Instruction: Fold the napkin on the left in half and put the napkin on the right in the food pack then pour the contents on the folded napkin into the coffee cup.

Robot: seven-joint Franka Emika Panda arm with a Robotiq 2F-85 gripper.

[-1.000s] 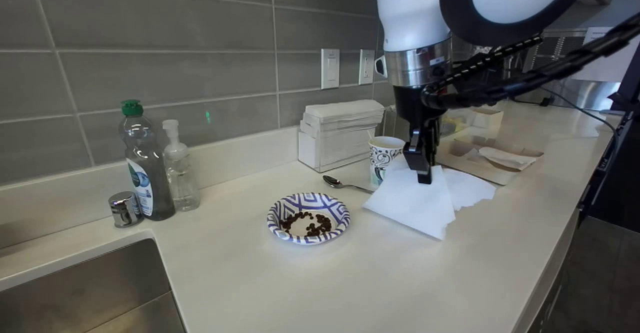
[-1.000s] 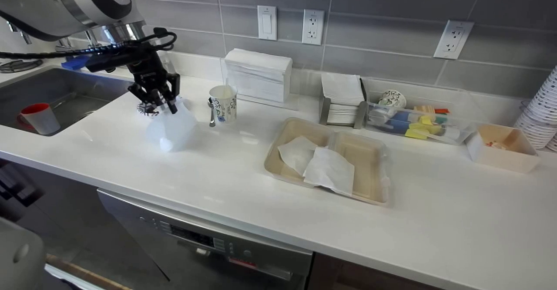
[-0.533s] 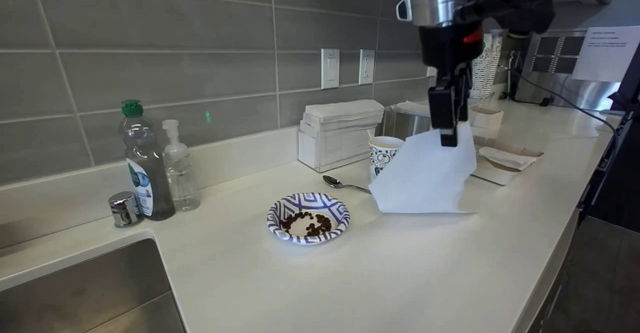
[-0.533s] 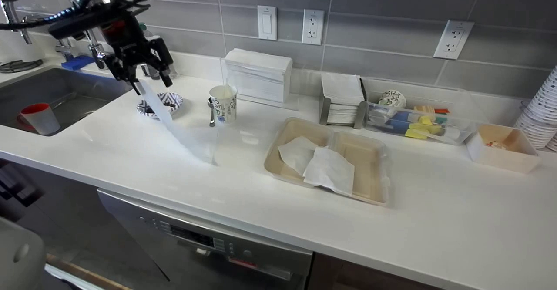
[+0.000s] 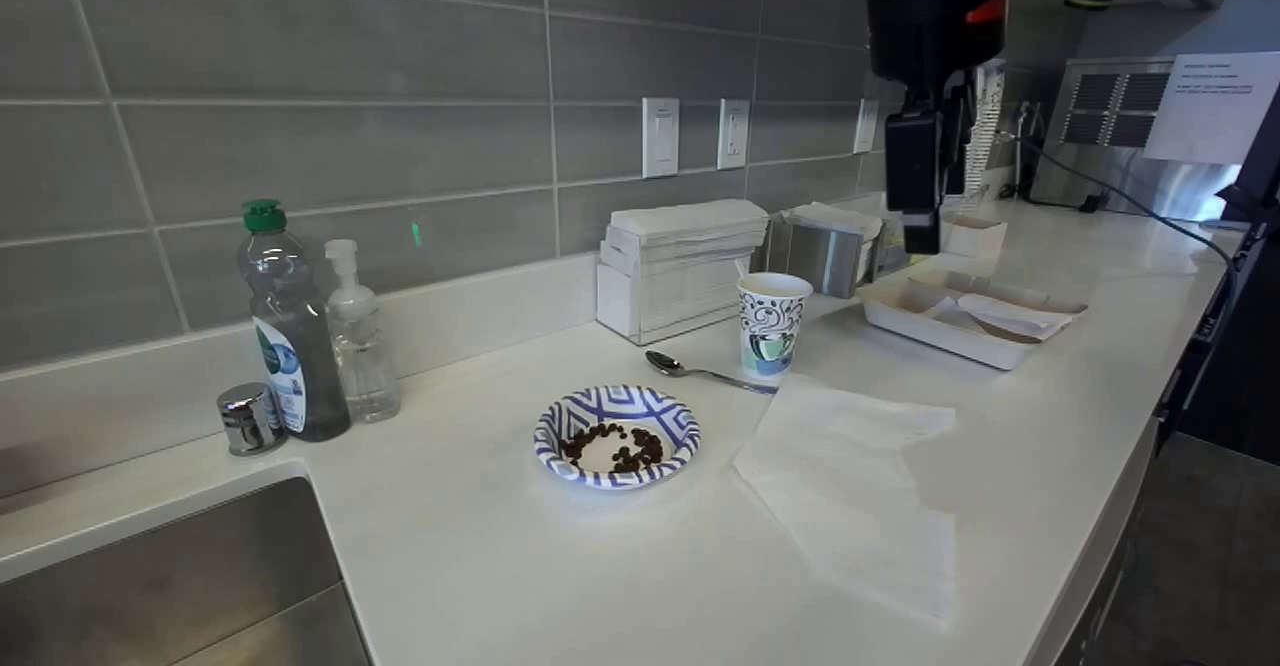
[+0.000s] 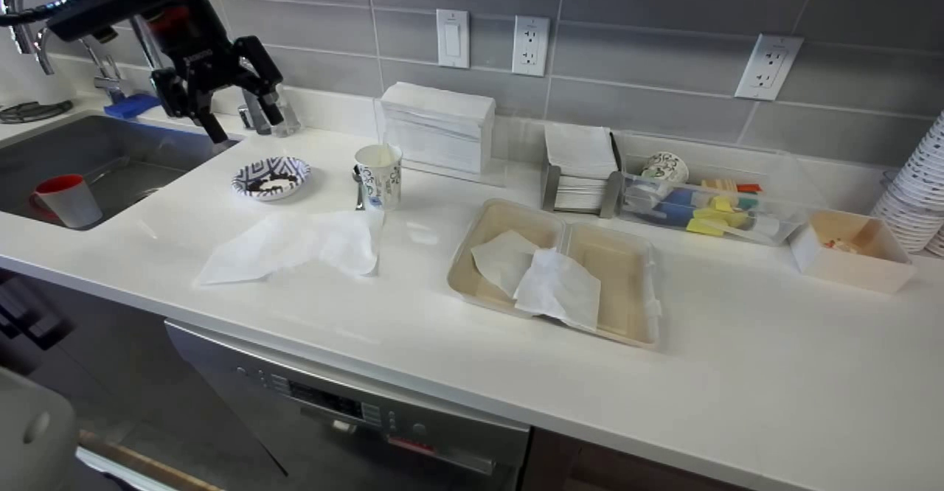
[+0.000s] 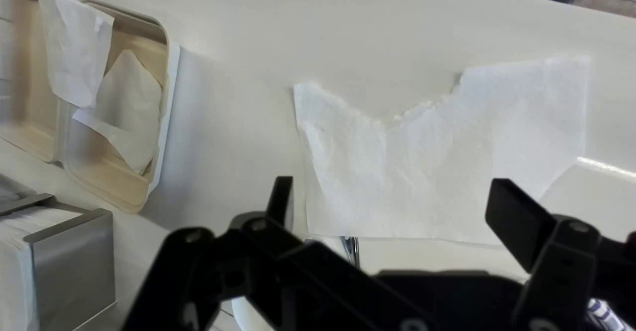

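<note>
Napkin (image 7: 422, 172) was just lying on the desk (image 6: 737, 380), cup (image 5: 772, 321) and plate (image 5: 617, 401) of dark bits (image 5: 637, 454) right beside it, tray (image 6: 627, 277) further off, fingers (image 7: 516, 221) spread wide above it.

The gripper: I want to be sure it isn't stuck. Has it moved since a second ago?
Yes. In an exterior view the gripper has moved up and leftward in the picture, farther left of the light switch.

Kitchen — sink (image 6: 88, 137), faucet (image 6: 23, 40), tiled wall (image 6: 649, 56) — dishwasher (image 6: 361, 402) under counter (image 6: 737, 373).
</note>
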